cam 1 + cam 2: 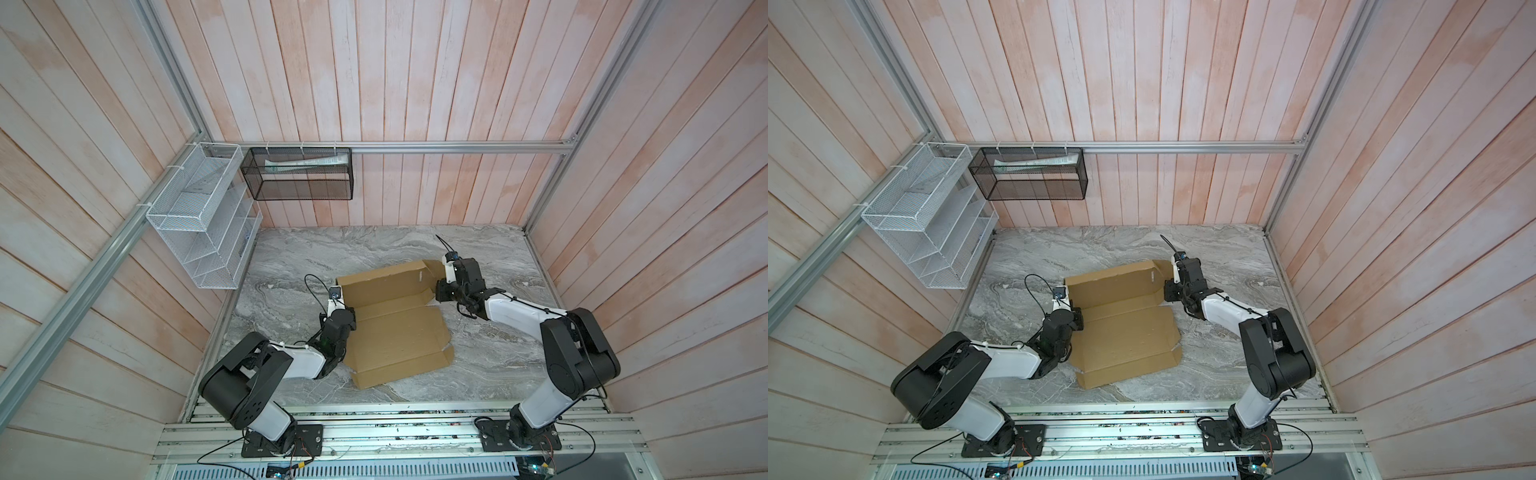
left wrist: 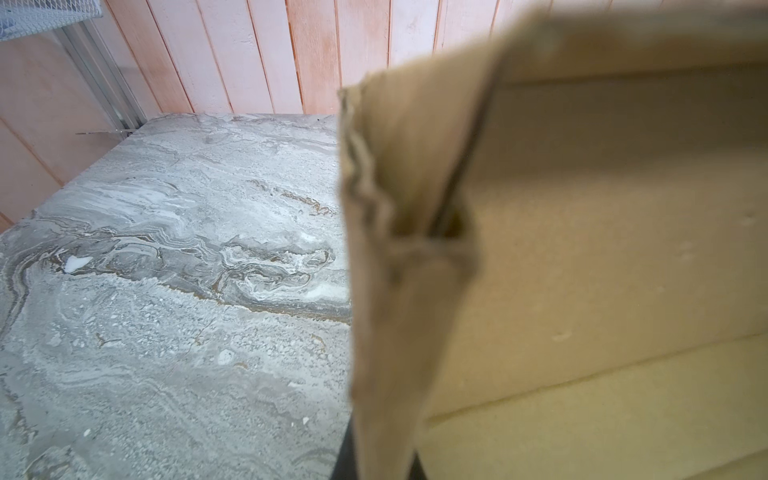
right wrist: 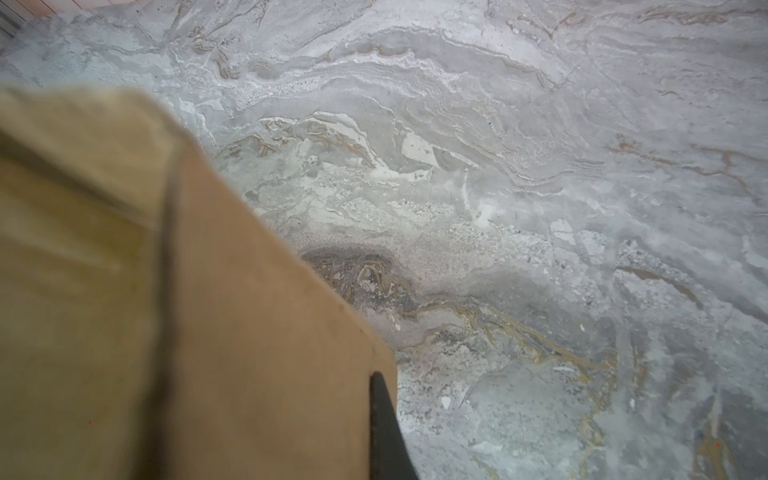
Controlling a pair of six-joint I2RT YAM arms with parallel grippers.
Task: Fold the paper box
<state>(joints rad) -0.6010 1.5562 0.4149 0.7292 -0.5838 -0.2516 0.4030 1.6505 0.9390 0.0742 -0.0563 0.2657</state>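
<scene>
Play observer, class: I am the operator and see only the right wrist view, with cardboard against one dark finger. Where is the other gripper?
Observer: The left gripper is shut on a flap at the other side of the box.
Operator: Is the box closed up?
Observer: No, it lies open, its near end flat on the table.
Operator: Anything beyond the table?
Observer: A white wire basket and a black wire basket hang from the wall rails.
</scene>
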